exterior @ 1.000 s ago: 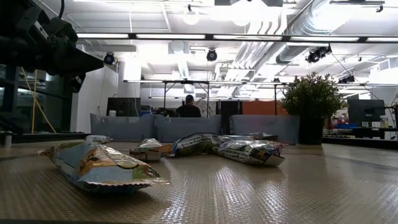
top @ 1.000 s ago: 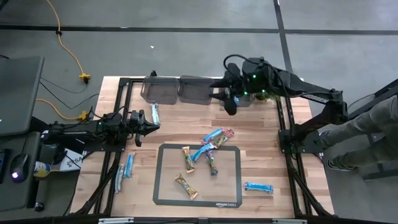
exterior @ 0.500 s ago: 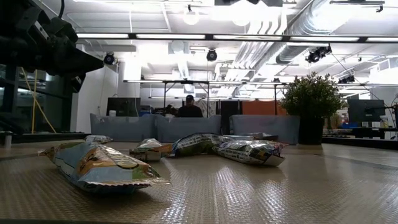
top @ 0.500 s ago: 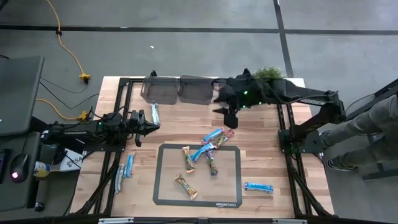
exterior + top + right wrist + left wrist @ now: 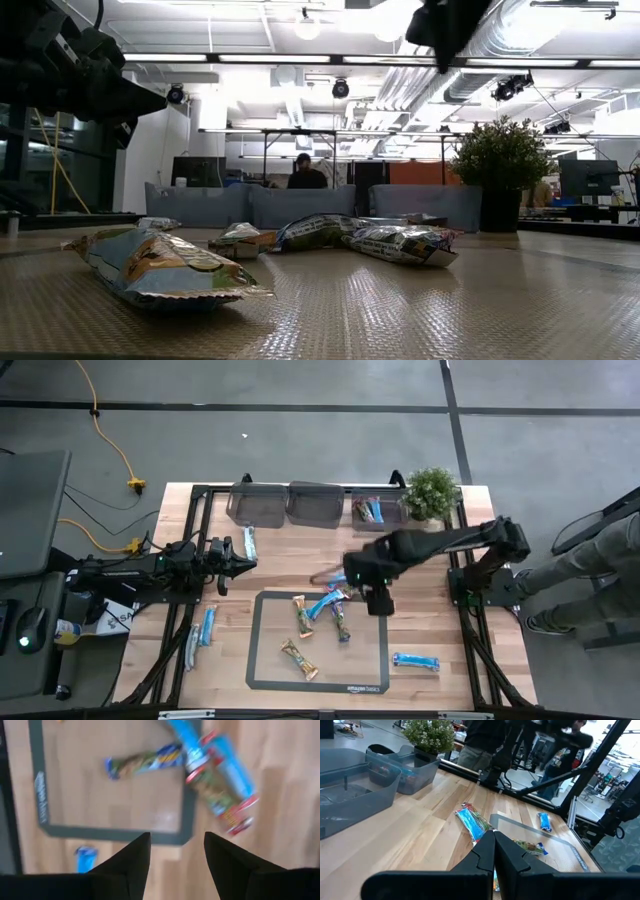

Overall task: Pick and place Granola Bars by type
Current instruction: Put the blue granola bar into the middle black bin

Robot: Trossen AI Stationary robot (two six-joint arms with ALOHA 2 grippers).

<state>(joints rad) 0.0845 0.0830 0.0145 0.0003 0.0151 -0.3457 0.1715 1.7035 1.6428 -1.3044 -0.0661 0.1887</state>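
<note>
My right gripper [image 5: 377, 598], open and empty, has swung from the bins [image 5: 318, 503] to over the bars [image 5: 332, 600]; next pick.

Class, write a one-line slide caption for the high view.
Open right gripper hovers over mixed granola bars; left gripper waits.

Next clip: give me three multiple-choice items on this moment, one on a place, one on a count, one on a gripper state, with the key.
1. Where is the potted plant?
A. on the mat
B. at the table's far right corner, beside the bins
C. by the left arm

2. How many clear bins stand in the far row?
A. one
B. three
C. five

3. How do the right gripper's jaws stand?
A. open, holding nothing
B. shut on a bar
C. shut on the plant

Key: B, the high view shows it next to the rightmost bin; B, three side by side; A, the right wrist view shows bare table between them.
</note>
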